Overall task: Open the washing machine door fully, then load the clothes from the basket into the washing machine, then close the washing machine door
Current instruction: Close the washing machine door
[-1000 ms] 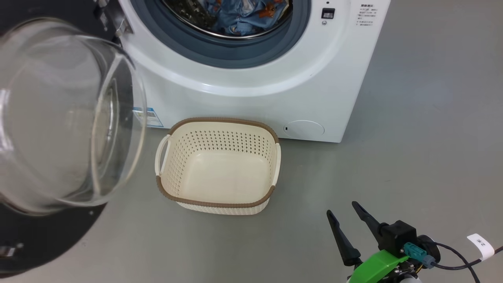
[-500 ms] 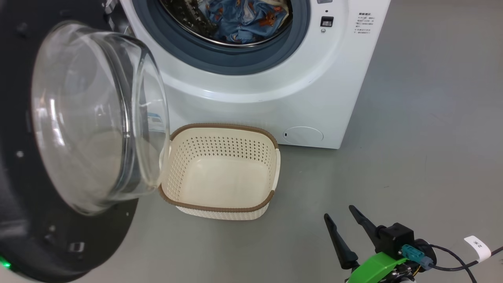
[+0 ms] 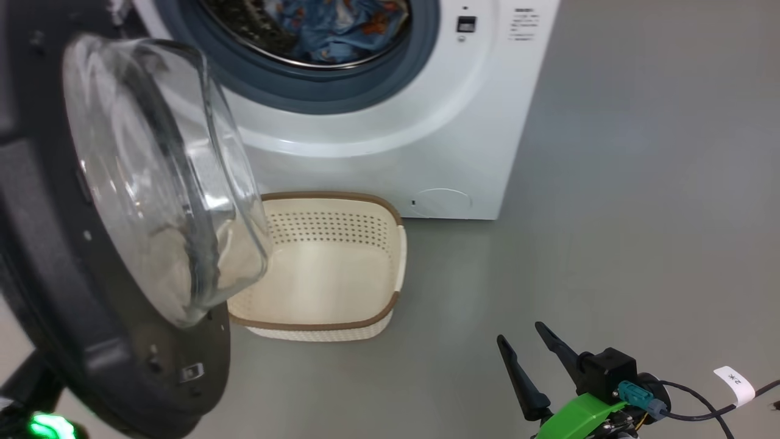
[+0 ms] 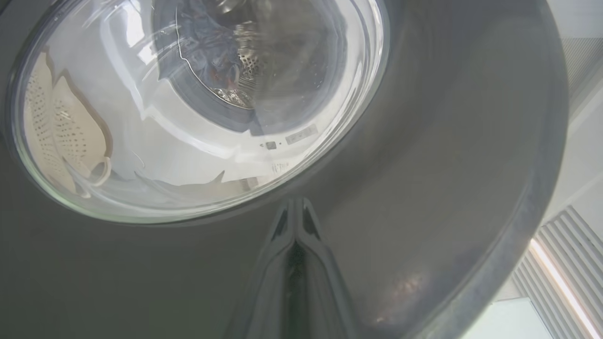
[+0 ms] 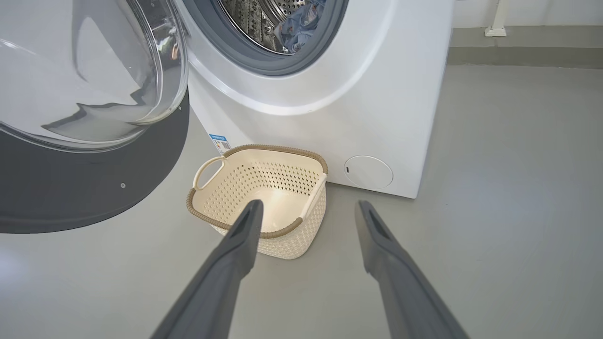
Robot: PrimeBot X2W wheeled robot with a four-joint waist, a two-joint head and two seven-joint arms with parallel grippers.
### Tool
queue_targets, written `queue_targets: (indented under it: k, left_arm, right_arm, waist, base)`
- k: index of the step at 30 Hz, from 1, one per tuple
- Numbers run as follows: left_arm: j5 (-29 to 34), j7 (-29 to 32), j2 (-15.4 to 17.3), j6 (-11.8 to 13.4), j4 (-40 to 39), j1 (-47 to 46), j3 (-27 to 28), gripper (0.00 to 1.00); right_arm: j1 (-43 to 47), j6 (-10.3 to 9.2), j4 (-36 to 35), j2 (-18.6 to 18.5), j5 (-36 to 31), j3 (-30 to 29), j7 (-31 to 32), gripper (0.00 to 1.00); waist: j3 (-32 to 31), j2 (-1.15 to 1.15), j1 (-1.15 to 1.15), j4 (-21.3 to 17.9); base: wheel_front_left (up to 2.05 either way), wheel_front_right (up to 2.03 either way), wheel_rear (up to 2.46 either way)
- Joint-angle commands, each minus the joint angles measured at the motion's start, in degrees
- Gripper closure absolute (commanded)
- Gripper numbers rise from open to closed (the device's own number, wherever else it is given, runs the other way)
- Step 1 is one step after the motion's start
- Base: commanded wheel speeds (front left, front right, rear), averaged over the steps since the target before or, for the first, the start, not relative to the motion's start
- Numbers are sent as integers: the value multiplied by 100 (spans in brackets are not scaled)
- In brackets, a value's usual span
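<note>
With clothes loaded and basket empty, the left hand, pinched shut, presses the rim of the washing machine door, apparently to close it; the right hand idles lower right, spread, empty.

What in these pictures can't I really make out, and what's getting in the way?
Head view: the basket, its left end behind the washing machine door and its glass bowl.
Head view: the top of the clothes, cut off by the upper edge.
Head view: the print on the washing machine, too small.
Left wrist view: whether the shut left gripper touches the door, seen from behind the fingers.
</note>
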Motion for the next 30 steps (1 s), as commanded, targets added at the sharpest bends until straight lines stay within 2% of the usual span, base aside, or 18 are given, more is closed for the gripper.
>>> queue_targets:
  k: [1, 18, 30]
  left_arm:
    - [3, 139, 49, -18, -237, -108, 56, 100]
    - [65, 171, -309, -18, -610, -556, -455, 100]
    - [206, -372, -360, -18, -485, -1330, -740, 100]
  right_arm:
    - [-188, 16, -101, 30, 38, 145, -63, 0]
    - [-193, 16, -249, 30, 154, 184, -70, 0]
    - [-232, 16, -362, 30, 231, 192, -71, 0]
  waist:
    - [59, 0, 0, -219]
    - [273, 0, 0, -1148]
    - [553, 0, 0, -1769]
  base:
    - [0, 0, 0]
    - [0, 0, 0]
    - [0, 0, 0]
